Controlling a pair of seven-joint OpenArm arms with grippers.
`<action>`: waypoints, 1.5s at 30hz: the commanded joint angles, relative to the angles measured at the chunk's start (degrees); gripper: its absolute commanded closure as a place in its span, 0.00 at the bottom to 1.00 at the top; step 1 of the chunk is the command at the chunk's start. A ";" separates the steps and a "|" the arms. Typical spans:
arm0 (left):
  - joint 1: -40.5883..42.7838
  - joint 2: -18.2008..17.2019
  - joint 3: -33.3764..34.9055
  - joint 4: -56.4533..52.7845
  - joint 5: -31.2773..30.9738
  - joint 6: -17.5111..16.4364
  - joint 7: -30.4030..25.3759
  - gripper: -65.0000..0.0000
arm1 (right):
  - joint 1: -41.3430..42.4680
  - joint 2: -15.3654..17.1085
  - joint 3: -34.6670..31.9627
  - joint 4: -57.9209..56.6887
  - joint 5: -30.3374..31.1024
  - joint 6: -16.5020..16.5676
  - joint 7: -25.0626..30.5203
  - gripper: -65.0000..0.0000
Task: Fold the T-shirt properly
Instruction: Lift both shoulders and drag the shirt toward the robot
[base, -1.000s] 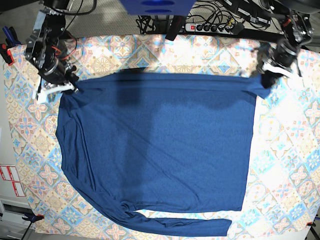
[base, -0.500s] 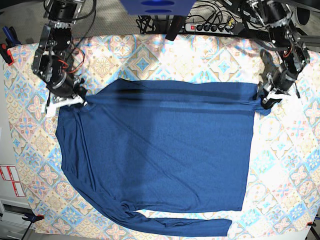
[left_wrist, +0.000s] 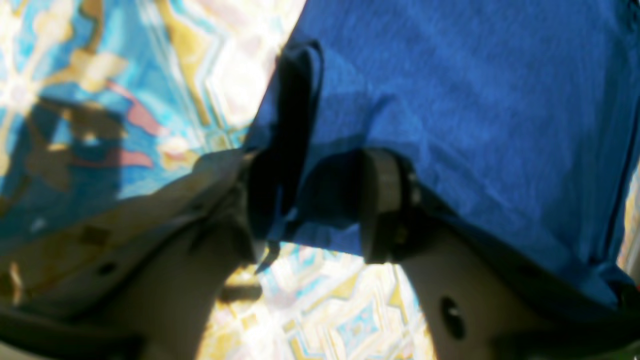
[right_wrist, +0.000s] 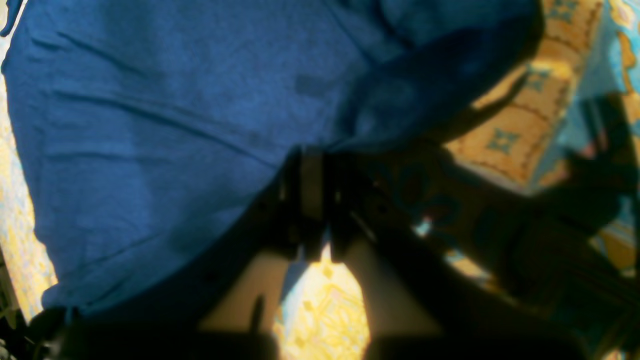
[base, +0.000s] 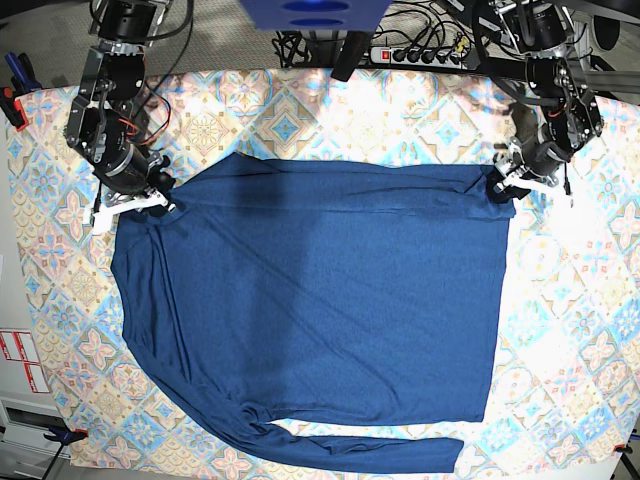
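Base view: T-shirt (base: 320, 310), plain dark navy, lies flat on the tile-patterned tablecloth (base: 570, 300), covering most of its middle. Long axis runs left-right across the view. 1 straight edge faces the view's right side; the rounded, narrower end points to the view's left. 1 long sleeve (base: 360, 450) lies along the near edge, folded under the body, its cuff pointing right. Top edge is folded over as a narrow band between the 2 grippers. No print, brand or label visible on the fabric. Red-and-white stickers (base: 22, 360) sit at the view's left edge; writing too small to read.

Right gripper (base: 135, 200) (view's left) sits at the shirt's upper-left corner. Right wrist view: fingertips (right_wrist: 312, 195) pressed together, clenched on the cloth edge, fabric (right_wrist: 150, 140) draped over and past them.

Left gripper (base: 510, 183) (view's right) sits at the upper-right corner. Left wrist view: jaws stand apart, released, 1 dark pad (left_wrist: 382, 205) on top of the fabric (left_wrist: 475, 110), the other finger (left_wrist: 220, 210) beside the folded corner, cloth lying loose in the gap, not pinched.

Power strip (base: 425, 52) and cables lie beyond the table's far edge.
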 joint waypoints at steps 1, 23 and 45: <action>0.72 -0.85 -0.31 2.53 -0.91 -0.34 0.09 0.53 | 0.53 0.66 0.23 1.04 0.67 0.41 0.76 1.00; 4.42 -0.50 0.05 4.29 -0.38 -0.25 -0.52 0.48 | 0.53 0.66 0.23 1.39 0.93 0.41 0.76 1.00; 8.55 0.03 0.13 8.42 -0.82 -0.61 -0.26 1.00 | -1.23 1.01 0.23 4.55 1.02 0.41 0.49 1.00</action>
